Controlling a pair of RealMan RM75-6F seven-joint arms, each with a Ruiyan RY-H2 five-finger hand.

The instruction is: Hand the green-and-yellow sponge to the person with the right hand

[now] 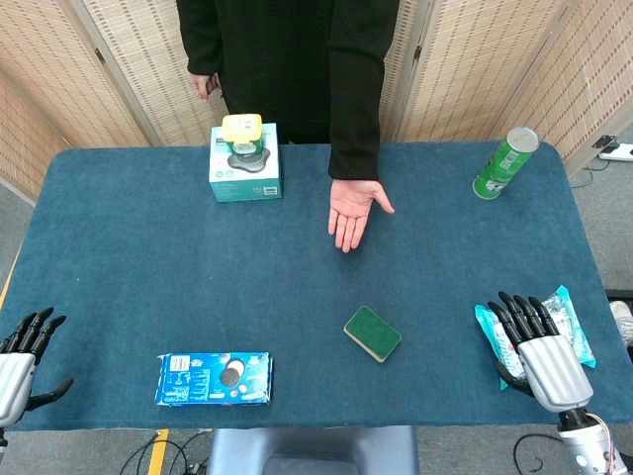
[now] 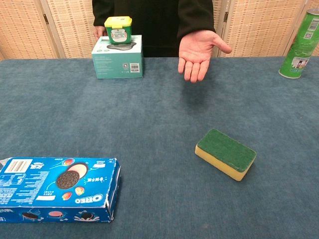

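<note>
The green-and-yellow sponge [image 1: 372, 333] [image 2: 226, 153] lies flat on the blue table, green side up, near the front centre. My right hand [image 1: 534, 348] rests at the front right, fingers spread and holding nothing, well to the right of the sponge. At the front left corner my left hand [image 1: 22, 356] sits with fingers apart and nothing in it. The person's open palm [image 1: 351, 212] [image 2: 198, 53] is held out over the table beyond the sponge. Neither hand shows in the chest view.
An Oreo box [image 1: 214, 378] [image 2: 55, 188] lies front left. A teal box [image 1: 245, 168] [image 2: 117, 59] with a yellow-lidded jar [image 1: 242, 134] on top stands at the back. A green can [image 1: 504, 162] stands back right. A light-blue packet [image 1: 569, 323] lies under my right hand.
</note>
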